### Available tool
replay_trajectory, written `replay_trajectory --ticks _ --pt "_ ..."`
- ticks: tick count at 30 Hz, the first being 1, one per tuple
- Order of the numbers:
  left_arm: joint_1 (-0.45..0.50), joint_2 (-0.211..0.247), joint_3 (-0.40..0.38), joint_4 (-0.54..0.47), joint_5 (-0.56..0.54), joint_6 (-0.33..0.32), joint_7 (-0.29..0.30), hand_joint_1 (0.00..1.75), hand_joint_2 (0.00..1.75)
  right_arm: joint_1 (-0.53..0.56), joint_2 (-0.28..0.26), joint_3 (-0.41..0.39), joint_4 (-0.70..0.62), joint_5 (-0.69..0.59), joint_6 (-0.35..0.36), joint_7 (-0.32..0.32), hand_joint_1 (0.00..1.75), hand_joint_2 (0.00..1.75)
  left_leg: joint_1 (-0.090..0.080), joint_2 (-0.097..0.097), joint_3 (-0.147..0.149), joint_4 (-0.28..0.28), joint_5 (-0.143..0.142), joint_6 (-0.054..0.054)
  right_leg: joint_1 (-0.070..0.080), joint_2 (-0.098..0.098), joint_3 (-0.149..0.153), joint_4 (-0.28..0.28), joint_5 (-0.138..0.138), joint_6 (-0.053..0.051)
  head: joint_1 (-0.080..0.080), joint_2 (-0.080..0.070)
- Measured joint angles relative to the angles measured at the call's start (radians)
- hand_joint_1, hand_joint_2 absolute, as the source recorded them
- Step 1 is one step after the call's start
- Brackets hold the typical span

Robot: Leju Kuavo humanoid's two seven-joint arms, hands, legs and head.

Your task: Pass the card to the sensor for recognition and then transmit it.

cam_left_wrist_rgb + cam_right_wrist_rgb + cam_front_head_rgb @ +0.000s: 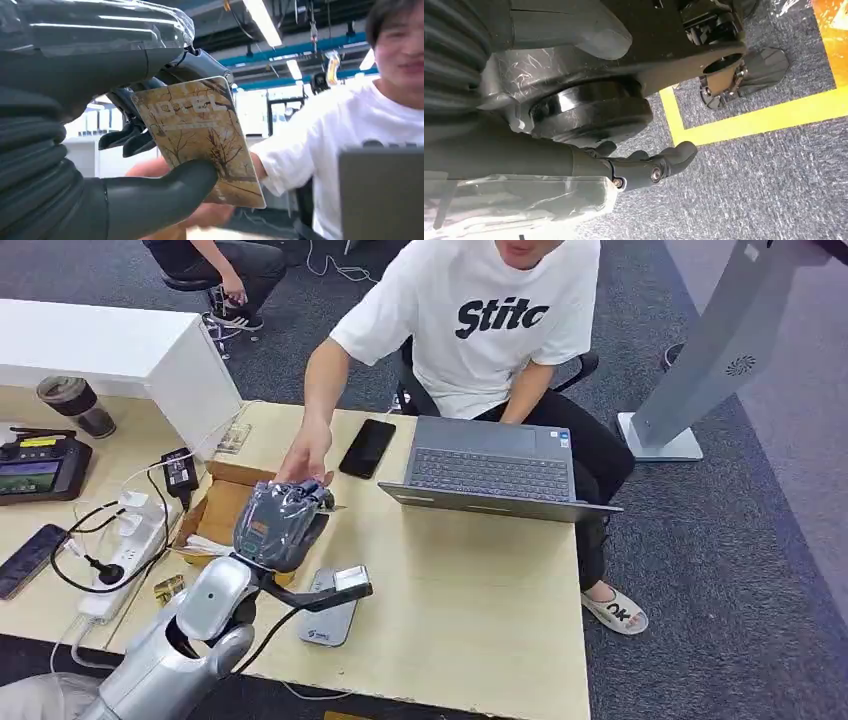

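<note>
Person's hand (305, 455) at raised left hand (280, 525) above table (470, 580)

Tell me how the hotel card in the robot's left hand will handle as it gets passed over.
The card looks flat and unbent under the thumb's press, so probably stiff plastic. It is thin, so likely very light. Its printed face seems smooth, and the left hand pinches it only near one edge, so it could slip or pivot when the person's hand pulls.

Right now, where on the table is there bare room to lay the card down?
The widest bare table lies in front of the laptop, right of the grey sensor. It is crowded on the other side: cardboard box, power strip, cables. The left hand holds the card beside the person's hand.
</note>
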Motion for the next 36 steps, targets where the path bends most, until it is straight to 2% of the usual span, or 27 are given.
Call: replay_trajectory --ticks 7,16,21,22,23,24,25,29,36 --pt "-0.045 0.023 0.037 0.0 -0.022 0.021 0.01 1.75 1.75 -0.002 0.021 -0.021 0.014 0.014 0.0 -0.019 0.0 1.75 0.0 0.0 0.0 0.0 0.0 0.0 0.0 0.0 0.0 0.0 0.0 0.0 0.0 0.0" --pt "-0.084 0.031 0.07 0.0 0.008 -0.007 0.023 1.75 1.75 -0.002 0.023 -0.033 0.023 0.033 0.0 -0.014 0.0 1.75 0.0 0.0 0.0 0.0 0.0 0.0 0.0 0.0 0.0 0.0 0.0 0.0 0.0 0.0" --pt "-0.089 0.049 0.098 0.0 0.0 -0.015 0.063 1.75 1.75 -0.002 0.023 -0.033 0.024 0.058 0.0 -0.018 0.0 1.75 0.0 0.001 -0.001 0.0 0.0 0.0 0.0 0.002 -0.001 0.0 0.0 0.0 0.0 0.0" --pt "-0.088 0.058 0.111 0.0 0.001 -0.014 0.067 0.21 1.75 -0.001 0.024 -0.033 0.024 0.064 0.0 -0.018 0.0 1.75 0.0 0.002 -0.001 0.0 0.0 0.0 0.0 0.002 -0.002 0.0 0.0 0.0 0.0 0.0" --pt "-0.088 0.065 0.124 -0.001 0.003 -0.011 0.073 0.0 1.75 0.001 0.024 -0.033 0.024 0.069 0.0 -0.017 0.0 1.75 0.0 0.002 -0.001 0.0 0.0 0.0 0.0 0.002 -0.002 0.0 0.0 0.0 0.0 0.0" --pt "-0.088 0.068 0.14 -0.002 0.004 -0.006 0.077 0.0 1.75 0.002 0.025 -0.033 0.024 0.071 0.0 -0.015 0.0 1.75 0.0 0.002 -0.001 0.0 0.0 0.0 0.0 0.002 -0.002 0.0 0.0 0.0 0.0 0.0" --pt "-0.087 0.071 0.156 -0.005 0.004 0.006 0.077 0.0 0.0 0.003 0.025 -0.033 0.024 0.076 0.0 -0.009 0.0 1.75 0.0 0.002 -0.001 0.0 0.0 0.0 0.0 0.002 -0.002 0.0 0.0 0.0 0.0 0.0" --pt "-0.086 0.062 0.222 -0.005 0.005 0.044 0.083 0.0 0.0 0.003 0.023 -0.033 0.028 0.089 0.0 0.004 0.0 1.75 0.0 0.001 -0.002 0.0 0.0 0.0 0.0 0.002 -0.002 0.0 0.0 0.0 0.0 0.0" --pt "-0.04 0.046 0.306 -0.007 0.005 0.112 0.092 0.0 0.0 0.004 0.023 -0.033 0.034 0.105 0.0 -0.013 0.0 1.75 0.0 0.001 -0.002 0.0 0.0 0.0 0.0 0.002 -0.002 0.0 0.0 0.0 0.0 0.0"
